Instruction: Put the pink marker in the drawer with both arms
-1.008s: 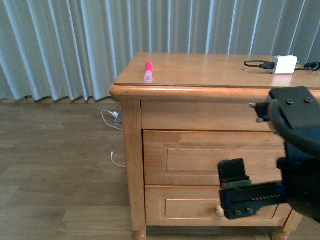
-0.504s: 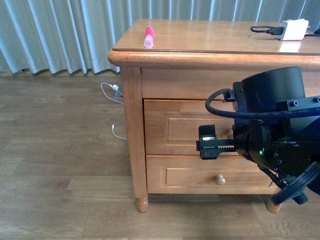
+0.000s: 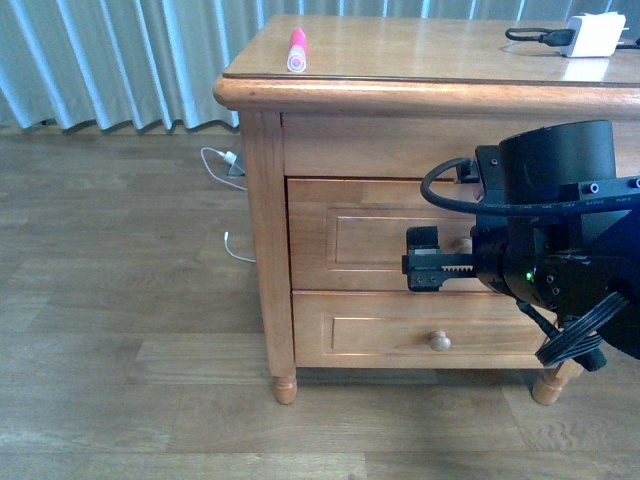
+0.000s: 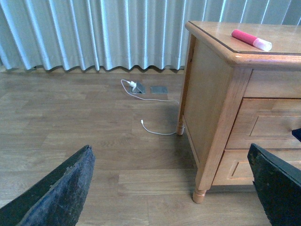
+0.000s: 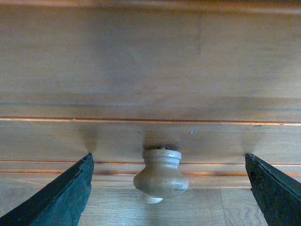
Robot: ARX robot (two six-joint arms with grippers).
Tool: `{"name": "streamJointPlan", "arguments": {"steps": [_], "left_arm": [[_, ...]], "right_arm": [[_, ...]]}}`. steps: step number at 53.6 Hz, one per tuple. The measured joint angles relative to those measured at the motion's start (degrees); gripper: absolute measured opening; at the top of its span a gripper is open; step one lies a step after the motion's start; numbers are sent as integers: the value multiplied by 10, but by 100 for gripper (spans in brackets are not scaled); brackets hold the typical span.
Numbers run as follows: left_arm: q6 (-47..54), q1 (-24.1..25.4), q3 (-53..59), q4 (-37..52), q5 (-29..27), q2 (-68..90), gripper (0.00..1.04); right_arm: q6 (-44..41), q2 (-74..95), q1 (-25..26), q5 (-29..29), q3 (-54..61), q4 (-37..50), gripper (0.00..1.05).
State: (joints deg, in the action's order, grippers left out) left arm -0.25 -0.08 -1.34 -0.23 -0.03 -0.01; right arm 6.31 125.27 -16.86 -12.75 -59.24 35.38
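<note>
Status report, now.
Left pincer open, empty. Right pincer open, astride drawer knob, not touching. Pink marker on cabinet top. Drawer shut; nothing blocking.

Soft, even daylight throughout; shadows faint. Front view: sheen on cabinet top (image 3: 420, 50) at 1 o'clock. Right wrist view: dimmer, soft-focused, shadow ringing drawer knob (image 5: 161, 172). Left wrist view: sharp, bright.

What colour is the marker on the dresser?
The marker is bright pink with a whitish cap; left wrist view.
</note>
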Motion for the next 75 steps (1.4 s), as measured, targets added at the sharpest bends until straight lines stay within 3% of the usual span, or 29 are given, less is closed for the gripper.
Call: {"name": "streamJointPlan", "arguments": {"steps": [13,19,38,51,75], "left_arm": [[0,0,0,0,0,0,99],[0,0,0,0,0,0,99],[0,0,0,0,0,0,99],[0,0,0,0,0,0,99],[0,0,0,0,0,0,99]], "right_arm": [[4,0,-4,2,2,10,95],[3,0,-5,0,3,17,74],[-8,-1,-7,-2,9,16,25],[-3,-45,-9,14,57,-7,22],[22,-275,-55,30,314,-81,21]]}}
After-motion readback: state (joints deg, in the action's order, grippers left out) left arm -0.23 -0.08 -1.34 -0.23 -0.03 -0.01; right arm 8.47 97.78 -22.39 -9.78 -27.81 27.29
